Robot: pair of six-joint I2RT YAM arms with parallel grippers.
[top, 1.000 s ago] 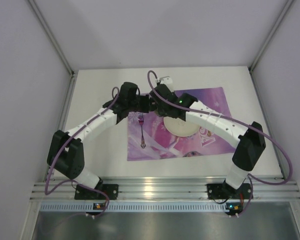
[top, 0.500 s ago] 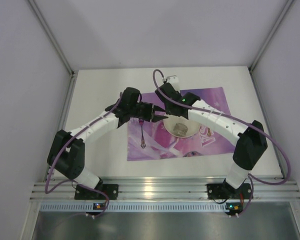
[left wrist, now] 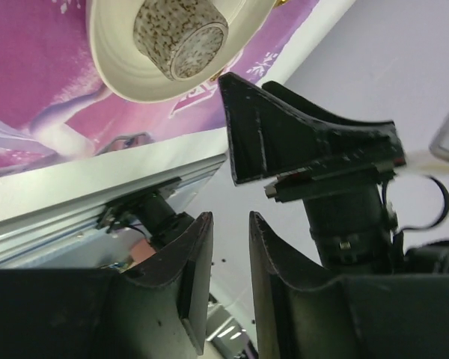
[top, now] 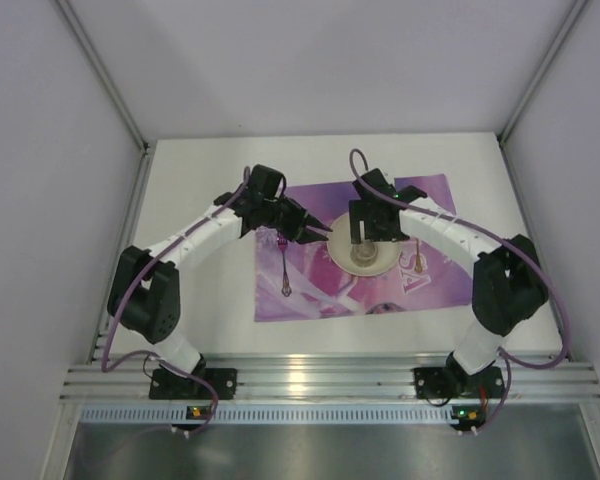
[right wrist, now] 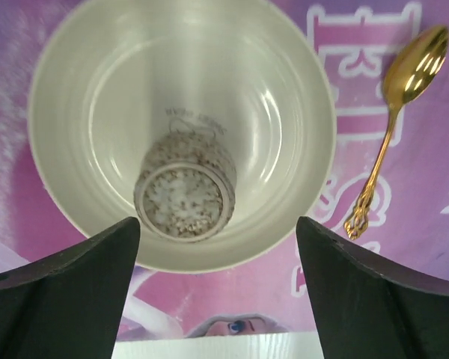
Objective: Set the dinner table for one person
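A cream plate [top: 378, 266] lies on the purple placemat [top: 310, 300], which rests on the white dinner table [top: 195, 300]. On the plate [right wrist: 97, 90] stands a speckled cup [right wrist: 184, 196], its ringed flat end facing up. My right gripper [right wrist: 217, 222] hangs open directly above the cup [top: 363, 257], with its fingers wide on either side and touching nothing. A gold spoon [right wrist: 393, 112] lies right of the plate, and a fork [top: 283, 265] lies left of it. My left gripper [left wrist: 230, 217] hovers by the plate's left rim, jaws a narrow gap apart and empty.
The placemat covers the middle and right of the table. Both forearms reach in over it and the two grippers sit close together, the right one above the plate and the left one by its left rim. White walls enclose the table at the back and sides, and a metal rail [top: 310, 378] runs along the near edge.
The right gripper has opened wide and let go of the cup, which now stands on the plate, and it has swung right. The left gripper shifted slightly toward the near side.
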